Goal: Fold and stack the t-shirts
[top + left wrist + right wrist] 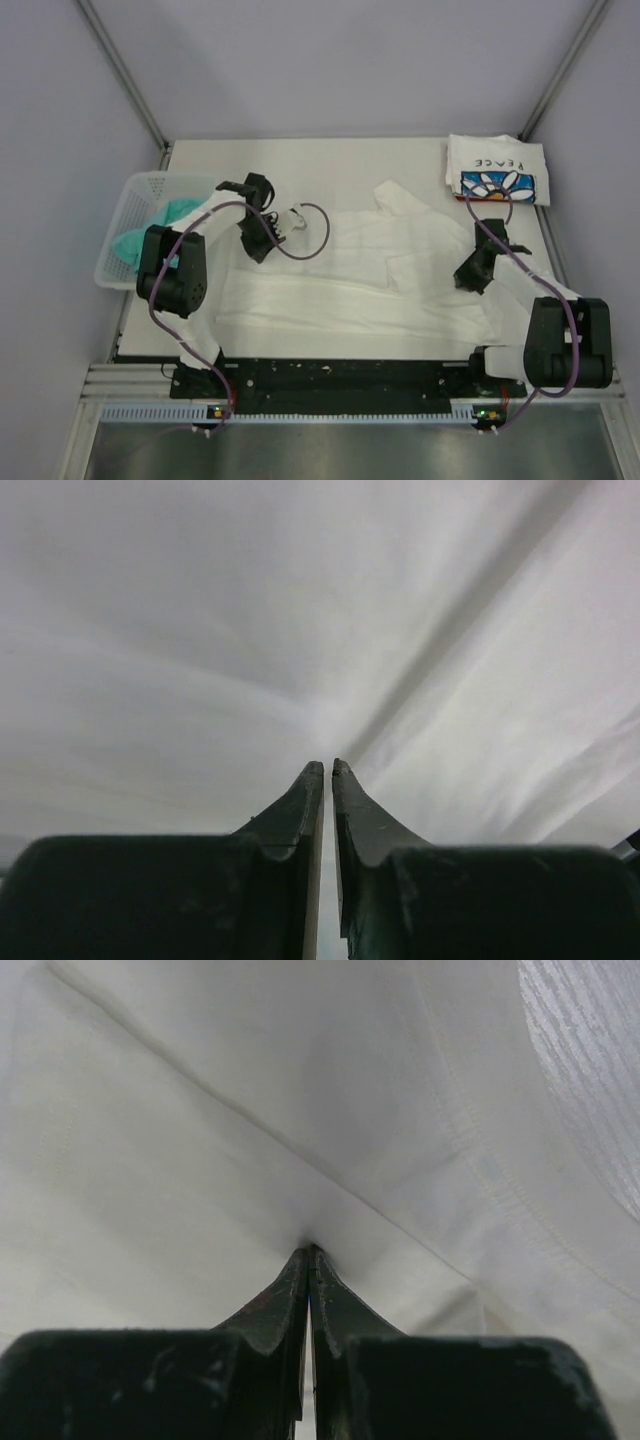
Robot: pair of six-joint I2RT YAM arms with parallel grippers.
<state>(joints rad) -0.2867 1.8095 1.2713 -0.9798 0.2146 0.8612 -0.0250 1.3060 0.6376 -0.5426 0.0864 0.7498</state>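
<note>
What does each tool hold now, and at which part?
Both pinch the large white cloth t-shirt: left tool near its left edge, right tool near its right edge.

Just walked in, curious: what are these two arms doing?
They are folding t-shirts. Each arm pinches the large white t-shirt lying across the table, the left tool on its left part, the right tool on its right. One printed t-shirt already lies folded at the far right corner, and a teal t-shirt waits in the basket.

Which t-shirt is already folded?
The white tee with the blue daisy print, at the far right corner. The large white tee lies spread out; the teal tee sits crumpled in the white mesh basket.
</note>
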